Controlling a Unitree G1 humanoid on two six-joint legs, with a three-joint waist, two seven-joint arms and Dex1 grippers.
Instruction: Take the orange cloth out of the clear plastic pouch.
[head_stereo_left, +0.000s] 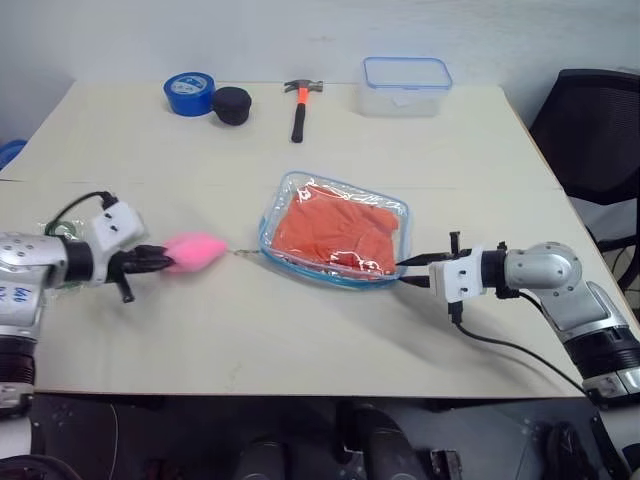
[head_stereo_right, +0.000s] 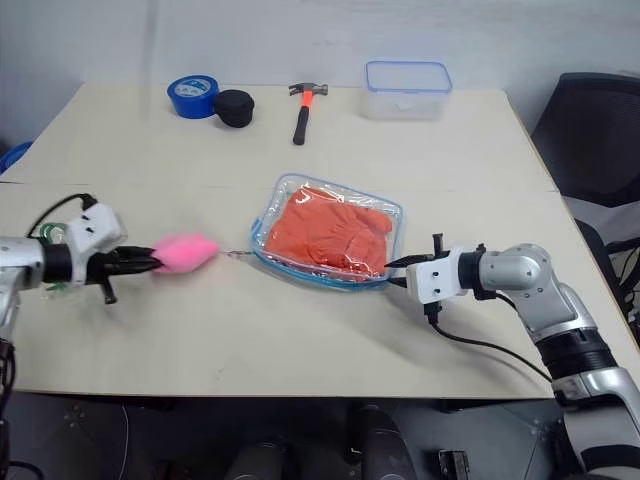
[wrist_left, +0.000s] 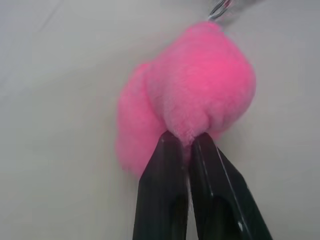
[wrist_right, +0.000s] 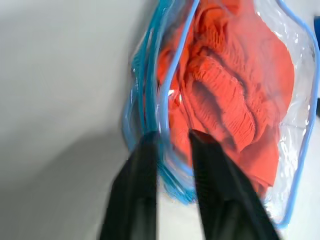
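R gripper (head_stereo_left: 408, 268), jaws slightly apart and straddling the near rim of the clear plastic pouch (head_stereo_left: 282, 203), is facing the orange cloth (head_stereo_left: 335, 232) lying straight ahead inside; L gripper (head_stereo_left: 160, 260), farther off, is pinching the pink plush toy (head_stereo_left: 197, 249).

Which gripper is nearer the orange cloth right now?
Right. The right gripper is at the clear plastic pouch edge, straddling its blue trim right beside the orange cloth. The left gripper is off to the side, pinching the pink plush toy.
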